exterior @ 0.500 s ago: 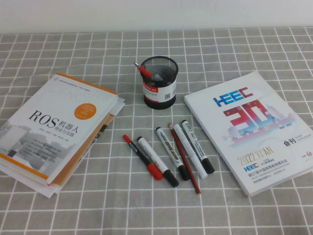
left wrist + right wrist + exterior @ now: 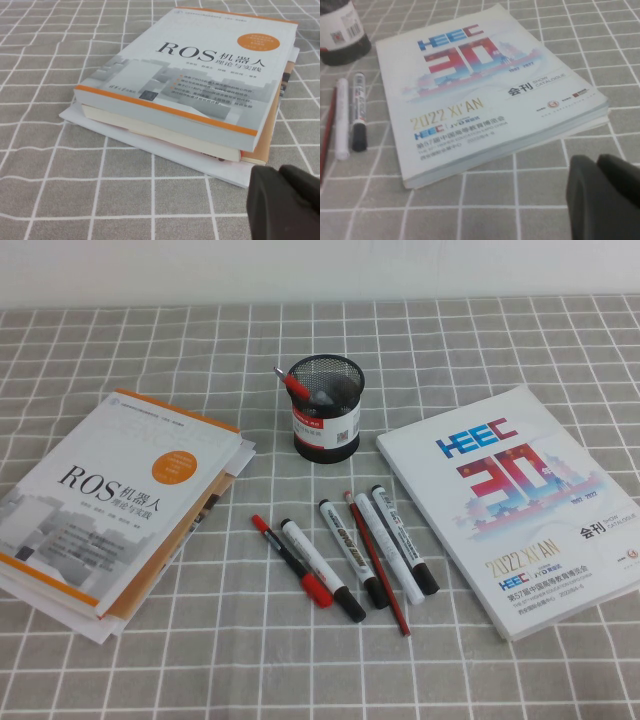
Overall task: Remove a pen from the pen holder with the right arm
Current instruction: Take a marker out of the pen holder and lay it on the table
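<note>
One red pen (image 2: 294,386) leans in black mesh pen holder (image 2: 345,390). My right gripper (image 2: 598,161), clenched empty by white catalogue (image 2: 485,95), must open first. Left gripper (image 2: 279,171) sits by stacked books (image 2: 200,75).

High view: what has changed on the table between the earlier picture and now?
Nothing visibly changed. The red pen is still in the mesh pen holder. The left end effector hovers shut beside the ROS book, and the right end effector hovers shut beside the HEEC catalogue.

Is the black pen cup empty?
Not empty: a red pen pokes out of the pen holder. Left gripper is by ROS book, right gripper by catalogue.
</note>
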